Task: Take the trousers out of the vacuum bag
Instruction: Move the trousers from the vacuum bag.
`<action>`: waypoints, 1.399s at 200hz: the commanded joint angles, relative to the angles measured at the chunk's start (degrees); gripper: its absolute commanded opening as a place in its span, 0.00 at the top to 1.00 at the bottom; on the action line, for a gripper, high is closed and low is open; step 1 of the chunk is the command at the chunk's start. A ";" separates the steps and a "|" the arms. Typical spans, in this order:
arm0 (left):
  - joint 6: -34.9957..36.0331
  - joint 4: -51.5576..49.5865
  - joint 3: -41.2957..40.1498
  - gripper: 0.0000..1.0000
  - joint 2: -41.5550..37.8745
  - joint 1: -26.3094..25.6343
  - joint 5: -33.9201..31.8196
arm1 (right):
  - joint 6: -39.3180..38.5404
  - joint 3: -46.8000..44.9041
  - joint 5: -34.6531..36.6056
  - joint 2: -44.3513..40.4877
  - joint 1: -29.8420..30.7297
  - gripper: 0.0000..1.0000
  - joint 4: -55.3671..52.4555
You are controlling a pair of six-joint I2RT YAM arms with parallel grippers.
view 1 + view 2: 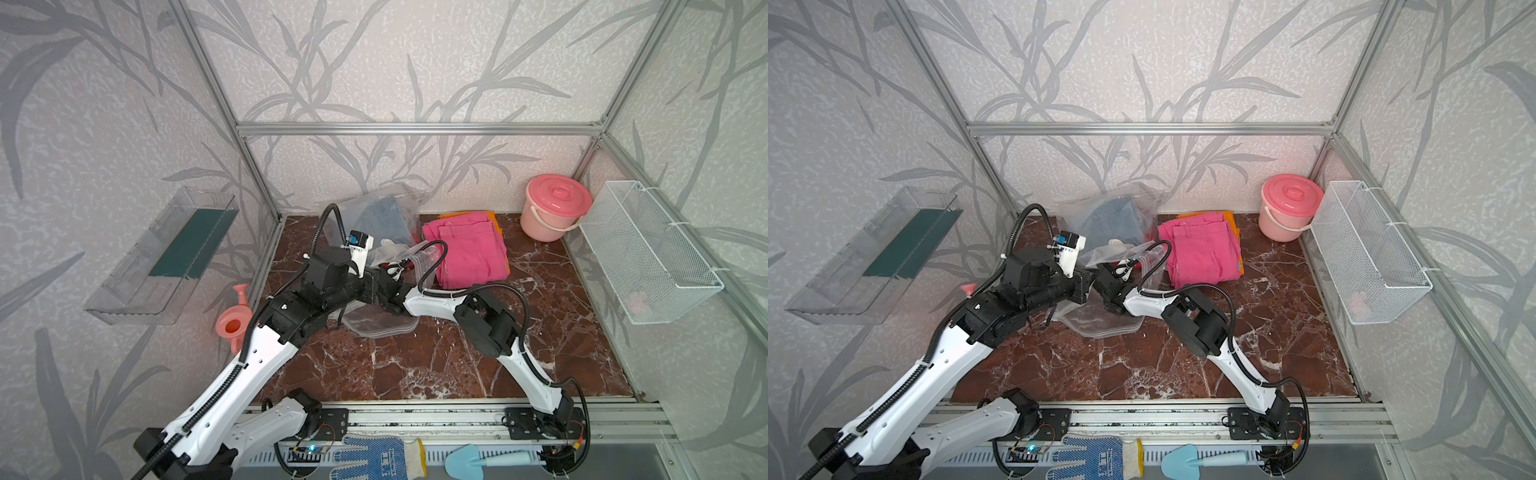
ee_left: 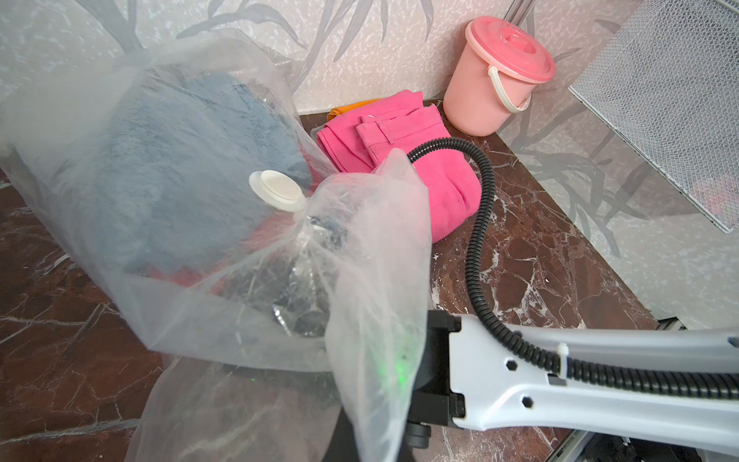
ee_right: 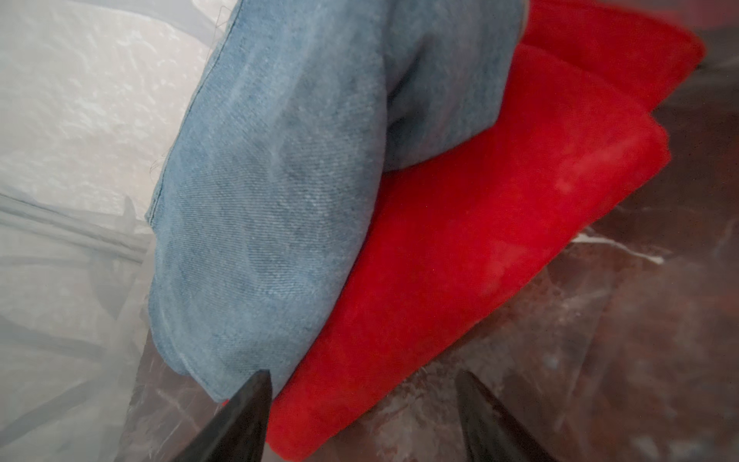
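Observation:
The clear vacuum bag (image 1: 374, 208) lies at the back middle of the marble floor, its white valve (image 2: 276, 195) facing up. Inside it, blue denim trousers (image 3: 280, 180) rest on red trousers (image 3: 460, 240). My left gripper (image 1: 371, 286) is shut on the bag's lip, and the film drapes over its jaws in the left wrist view. My right gripper (image 3: 362, 390) is inside the bag's mouth, open, with a corner of the red trousers between its fingertips. Outside the bag to the right, hot pink trousers (image 1: 467, 249) lie on orange trousers (image 1: 492, 216).
A pink lidded bucket (image 1: 555, 205) stands in the back right corner beside a white wire basket (image 1: 648, 253) on the right wall. A clear tray (image 1: 166, 257) hangs on the left wall above a coral watering can (image 1: 235, 320). A dotted glove (image 1: 374, 457) and a blue trowel (image 1: 478, 459) lie in front.

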 commanded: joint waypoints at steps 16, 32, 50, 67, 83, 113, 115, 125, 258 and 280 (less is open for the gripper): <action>0.94 1.65 1.08 1.00 -0.81 -0.14 -0.52 | 4.45 2.49 -2.67 3.88 -3.03 0.27 -3.46; 0.94 1.62 1.07 1.00 -0.63 -0.18 -0.74 | 5.44 3.71 -3.45 4.90 -3.59 0.26 -4.40; 0.94 1.58 0.92 1.00 -0.47 -0.14 -1.04 | 5.56 5.71 -4.54 6.10 -4.15 0.27 -5.45; 0.79 1.66 0.73 1.00 -0.29 -0.14 -1.22 | 5.52 7.49 -5.28 7.06 -4.49 0.28 -6.19; 0.67 1.79 0.48 1.00 -0.09 -0.15 -1.55 | 5.25 8.41 -5.83 7.73 -4.80 0.33 -5.86; 0.50 1.71 0.74 1.00 0.34 -0.15 -1.85 | 5.04 8.41 -6.63 7.96 -5.20 0.56 -4.78; 0.50 1.71 0.71 1.00 0.34 -0.14 -1.93 | 5.00 8.34 -6.64 7.90 -5.20 0.58 -4.59; 0.50 1.79 0.73 1.00 0.48 -0.15 -2.06 | 4.57 7.85 -7.06 7.67 -5.28 0.68 -3.58; -3.01 1.70 -1.03 1.00 4.03 -0.06 -8.95 | -3.27 -8.13 -7.78 -7.27 -2.15 0.98 11.78; -3.44 1.80 -1.12 1.00 4.55 0.03 -9.05 | -3.96 -9.92 -7.80 -8.54 -1.61 0.98 12.00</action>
